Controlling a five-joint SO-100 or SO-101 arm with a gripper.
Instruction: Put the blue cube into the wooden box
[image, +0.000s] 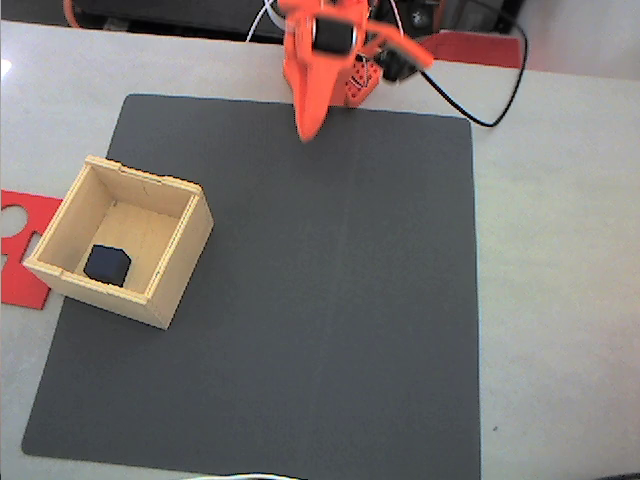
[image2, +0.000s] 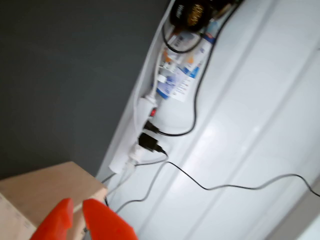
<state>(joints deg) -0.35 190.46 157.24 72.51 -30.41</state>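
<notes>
Blue cube (image: 106, 264) inside wooden box (image: 180, 262), near its front-left corner.
Orange gripper (image: 310, 130) raised over the grey mat (image: 330, 300), well apart from box; fingers nearly together, empty.

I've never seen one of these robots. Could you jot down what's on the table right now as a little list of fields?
surface: dark grey mat on a pale table
wooden box: open-topped, at the mat's left edge in the fixed view
blue cube: lying inside the box, on its bottom
claw: orange, at the mat's far edge, apart from the box, holding nothing; fingertips close together in the wrist view
red plate: flat, left of the box
task state: cube already in the box
</notes>
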